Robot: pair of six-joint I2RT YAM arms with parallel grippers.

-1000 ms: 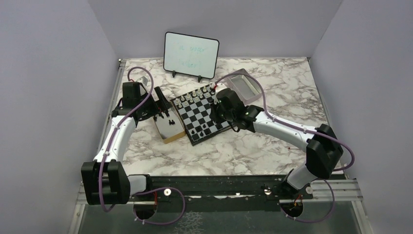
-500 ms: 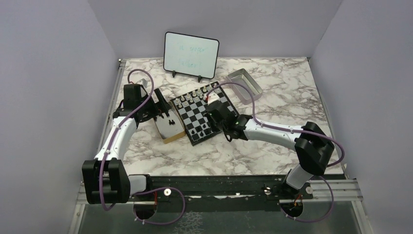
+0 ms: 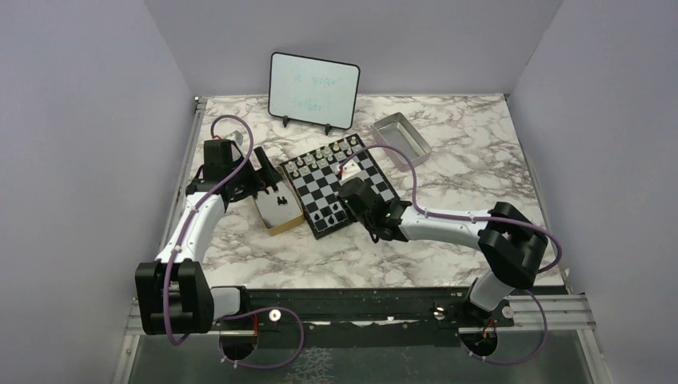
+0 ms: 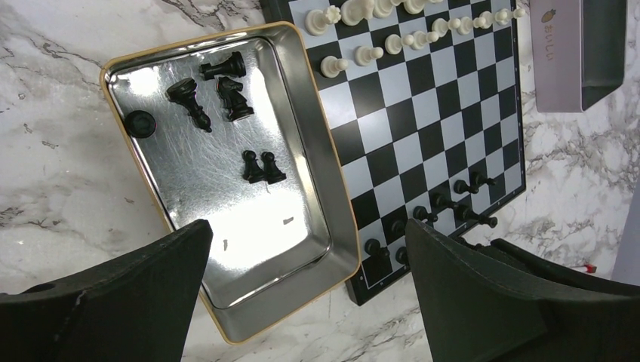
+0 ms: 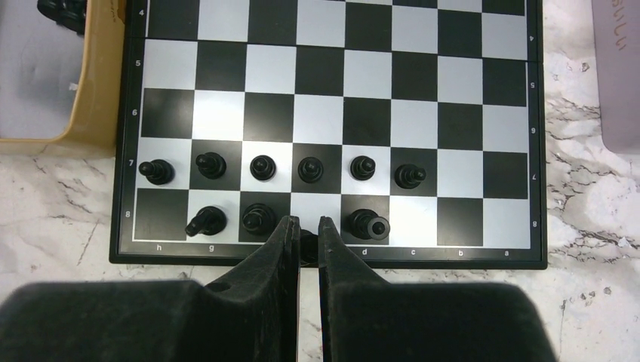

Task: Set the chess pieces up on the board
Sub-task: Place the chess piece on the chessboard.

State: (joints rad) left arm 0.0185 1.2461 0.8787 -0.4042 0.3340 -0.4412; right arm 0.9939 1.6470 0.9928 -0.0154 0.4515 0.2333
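The left gripper (image 4: 306, 234) is hanging released, fingers spread wide, over the tan-rimmed metal tray (image 4: 189, 173) at left of the left wrist view. Its left finger is cutting off part of the tray's lower-left edge. Loose black chess pieces (image 4: 230, 98) are lying in the tray's upper half. The board (image 4: 423, 105) is sitting just beside the tray's right side, with white pieces (image 4: 362, 54) lining its upper edge. Lettering on the grey box (image 4: 562, 60) at upper right is not reading clearly. The whiteboard (image 3: 313, 90) writing is showing too faint to read. The right gripper (image 5: 306, 235) is clenching a dark piece (image 5: 306, 245), mostly hidden, over the board's bottom row, between the letters g and d.
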